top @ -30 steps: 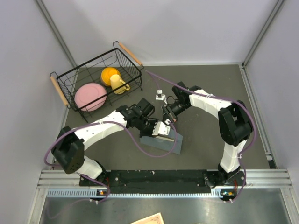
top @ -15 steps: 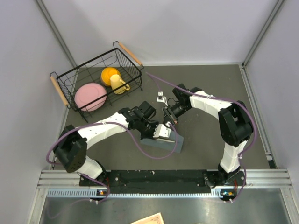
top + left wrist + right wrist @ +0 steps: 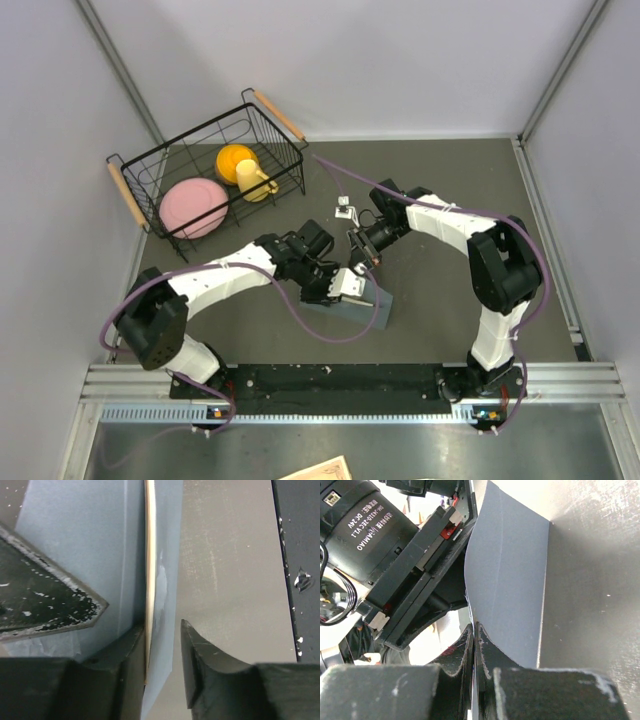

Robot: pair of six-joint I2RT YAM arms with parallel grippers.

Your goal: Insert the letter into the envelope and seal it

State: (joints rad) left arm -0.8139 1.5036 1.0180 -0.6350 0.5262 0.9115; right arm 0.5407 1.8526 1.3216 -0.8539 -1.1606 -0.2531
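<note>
Wire basket (image 3: 180,133) far left holds a pink plate (image 3: 194,207) and a yellow cup (image 3: 243,165); neither belongs to the task.

Centre of the grey table (image 3: 420,320): the left gripper (image 3: 162,625) has its jaws a narrow way apart, straddling upright paper edges. One finger sits against the stack and the other stands clear with a visible gap, so nothing is clamped.

The letter (image 3: 148,555) shows only as a thin cream edge, tucked between blue-grey sheets of the envelope (image 3: 85,535). How deep it sits, cannot tell. The envelope is tilted up, with one edge on the table, between the two grippers.

Just right of that, the right gripper (image 3: 474,626) is pinched tight on the rim of an envelope sheet, holding it lifted. Flap or back panel, cannot tell.

Handling, as a judgement:
- **Letter:** light, stiff and smooth. It should slide rather than bend, and is best pushed or pinched at its exposed edge.
- **Envelope:** light and floppy, and it creases easily. Grip it near a rim or fold, not mid-sheet.
- **Risk:** the card could slip back out, or the pocket could collapse, if the lifted sheet is let go.
</note>
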